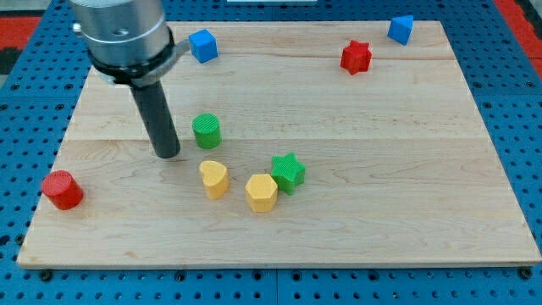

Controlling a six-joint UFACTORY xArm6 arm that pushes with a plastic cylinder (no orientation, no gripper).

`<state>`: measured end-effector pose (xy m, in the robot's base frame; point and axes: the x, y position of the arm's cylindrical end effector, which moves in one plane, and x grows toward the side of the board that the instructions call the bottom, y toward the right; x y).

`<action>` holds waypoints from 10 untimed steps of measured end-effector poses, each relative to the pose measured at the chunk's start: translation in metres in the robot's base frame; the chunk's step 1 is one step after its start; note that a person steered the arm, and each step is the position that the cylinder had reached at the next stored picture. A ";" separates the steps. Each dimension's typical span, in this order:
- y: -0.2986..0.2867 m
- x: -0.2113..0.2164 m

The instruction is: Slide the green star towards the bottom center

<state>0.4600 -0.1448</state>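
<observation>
1. Red plastic cylinder (62, 189) sits near the left edge of the pale wooden board (406, 229).
2. My tip (168, 155) rests left of the green cylinder (206, 130); there is no pincer to open or close, only a plain dark rod.
3. Yellow heart block (214, 179) and yellow hexagonal block (261, 192) lie right of it.
4. Green star (288, 172), matte and faceted, touches the hexagon, centre-right.
5. I judge the tip should circle to the star's far side and push nearward, avoiding the hexagon.
</observation>
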 end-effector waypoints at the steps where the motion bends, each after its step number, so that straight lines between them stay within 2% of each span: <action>1: 0.037 -0.019; 2: 0.083 -0.023; 3: 0.088 -0.017; 4: 0.111 -0.001; 5: 0.146 0.035; 6: 0.212 0.049; 7: 0.231 0.057; 9: 0.232 0.051; 10: 0.257 0.050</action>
<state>0.5100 0.1123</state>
